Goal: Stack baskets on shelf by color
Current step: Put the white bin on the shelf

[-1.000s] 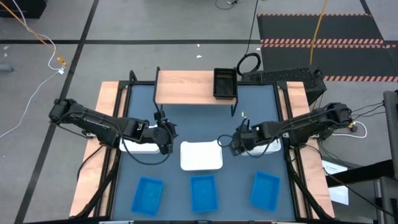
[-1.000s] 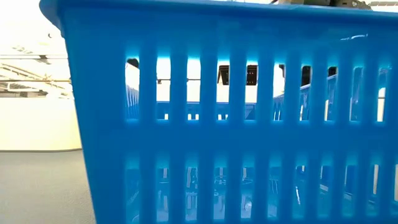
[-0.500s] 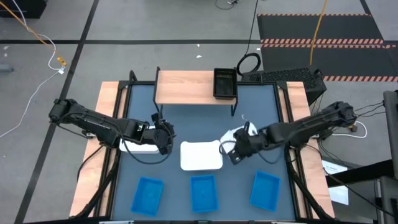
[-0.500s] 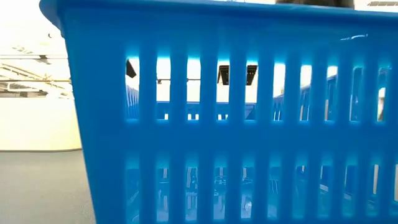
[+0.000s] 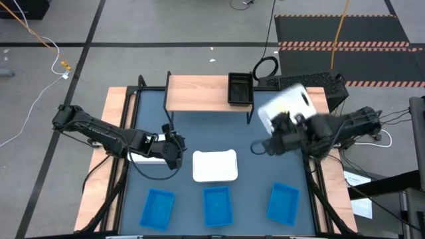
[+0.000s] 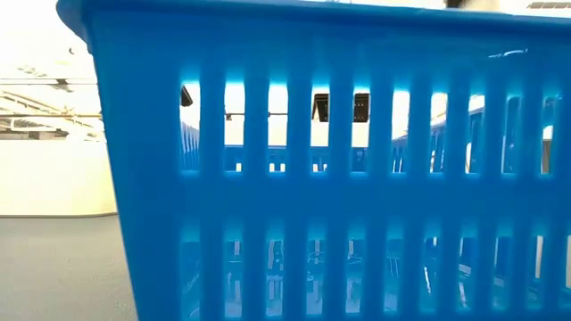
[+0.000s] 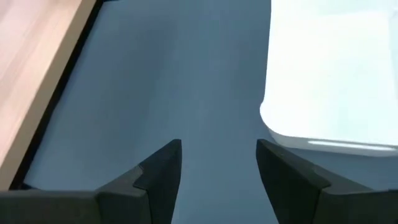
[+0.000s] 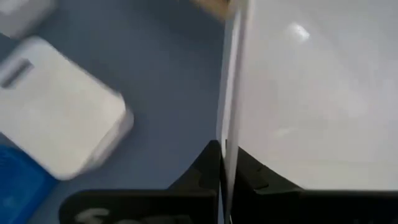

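My right gripper [image 5: 281, 123] is shut on a white basket [image 5: 287, 105], lifted above the table's right side, near the shelf's right end. The light-wood shelf [image 5: 196, 93] stands at the far edge with a black basket [image 5: 240, 88] on its right end. A second white basket [image 5: 215, 166] rests on the table's middle. My left gripper [image 5: 175, 150] hangs open just left of it, with a third white basket [image 5: 147, 158] partly hidden under that arm. Three blue baskets [image 5: 218, 206] sit in a row along the near edge. My right gripper pinches one side wall of the white basket at its rim [image 8: 229, 134], one finger inside the basket and one outside. The basket is lifted clear of the table and tilted. In the high view it is blurred.
The low view is filled by the slotted wall of a blue basket [image 6: 312, 178]. Bare blue tabletop [image 5: 199, 129] lies between the shelf and the middle white basket. A large black box-like thing and cables lie beyond the table's far right corner.
My right gripper has shut on the white basket that lay at the table's right, tipped it up, then lifted it clear and carried it up and toward the far edge, near the shelf's right end.
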Tool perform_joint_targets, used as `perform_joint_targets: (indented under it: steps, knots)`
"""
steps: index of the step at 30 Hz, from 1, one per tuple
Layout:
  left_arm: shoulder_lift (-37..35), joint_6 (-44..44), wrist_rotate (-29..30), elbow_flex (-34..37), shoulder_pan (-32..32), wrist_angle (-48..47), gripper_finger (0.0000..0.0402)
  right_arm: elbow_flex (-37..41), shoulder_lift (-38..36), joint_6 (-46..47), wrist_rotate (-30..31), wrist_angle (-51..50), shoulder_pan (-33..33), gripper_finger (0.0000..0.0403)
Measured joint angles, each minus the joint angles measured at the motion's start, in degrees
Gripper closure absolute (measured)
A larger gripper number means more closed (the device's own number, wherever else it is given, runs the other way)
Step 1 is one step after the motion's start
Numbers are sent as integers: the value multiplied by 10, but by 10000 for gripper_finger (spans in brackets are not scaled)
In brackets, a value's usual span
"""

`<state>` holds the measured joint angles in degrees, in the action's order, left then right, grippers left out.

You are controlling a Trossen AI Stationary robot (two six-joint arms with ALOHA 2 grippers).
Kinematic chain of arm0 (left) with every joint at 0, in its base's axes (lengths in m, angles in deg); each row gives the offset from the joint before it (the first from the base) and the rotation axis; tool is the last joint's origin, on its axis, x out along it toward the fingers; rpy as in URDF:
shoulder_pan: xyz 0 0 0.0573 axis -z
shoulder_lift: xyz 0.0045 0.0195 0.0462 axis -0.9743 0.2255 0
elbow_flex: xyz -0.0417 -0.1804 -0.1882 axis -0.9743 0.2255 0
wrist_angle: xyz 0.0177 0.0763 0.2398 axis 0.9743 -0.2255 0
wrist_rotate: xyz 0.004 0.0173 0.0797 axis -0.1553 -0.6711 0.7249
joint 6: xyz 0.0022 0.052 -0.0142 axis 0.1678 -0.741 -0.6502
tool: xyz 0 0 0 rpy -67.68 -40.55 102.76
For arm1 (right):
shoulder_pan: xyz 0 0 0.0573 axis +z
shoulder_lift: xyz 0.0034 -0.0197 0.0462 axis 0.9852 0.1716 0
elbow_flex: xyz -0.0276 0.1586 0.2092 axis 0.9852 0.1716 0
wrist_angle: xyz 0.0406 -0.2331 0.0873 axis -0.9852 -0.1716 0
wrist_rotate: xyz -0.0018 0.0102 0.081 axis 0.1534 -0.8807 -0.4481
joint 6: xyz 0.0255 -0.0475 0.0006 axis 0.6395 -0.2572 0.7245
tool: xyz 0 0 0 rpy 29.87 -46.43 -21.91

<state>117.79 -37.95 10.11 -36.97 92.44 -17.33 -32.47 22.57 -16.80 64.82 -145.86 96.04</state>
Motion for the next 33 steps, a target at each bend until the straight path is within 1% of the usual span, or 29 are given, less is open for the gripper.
perform_joint_targets:
  steps: [4,6,9,11,13,15,17,19,20,22,26,32,33]
  knots:
    - [-1,-6,1,-7,0,-21,192,-45,8,-226,29,68,-50,402]
    - [-5,-6,2,-13,-1,-30,192,-63,16,-361,44,134,-74,402]
    - [-18,-7,7,-21,-2,-30,192,-87,40,-555,42,240,-114,402]
    - [-34,-8,7,-23,-2,-30,192,-110,64,-657,40,307,-144,402]
    - [-52,-5,7,-24,-2,-30,192,-136,93,-739,37,358,-175,402]
    - [-70,4,7,-24,-2,-32,192,-165,127,-801,2,389,-207,402]
    - [-88,19,8,-24,-2,-35,192,-193,167,-838,-68,401,-237,402]
    - [-101,36,8,-24,-2,-46,192,-211,208,-851,-133,400,-261,402]
    - [-106,45,8,-24,-2,-55,192,-217,229,-856,-147,397,-270,402]
    - [-111,62,8,-24,-2,-71,192,-219,262,-858,-158,393,-281,402]
    - [-113,90,8,-24,-1,-104,192,-221,300,-867,-155,354,-287,403]
    - [-112,100,8,-24,-1,-116,192,-221,321,-857,-158,317,-299,403]
    - [-112,102,8,-24,-1,-116,192,-221,321,-850,-169,314,-300,403]
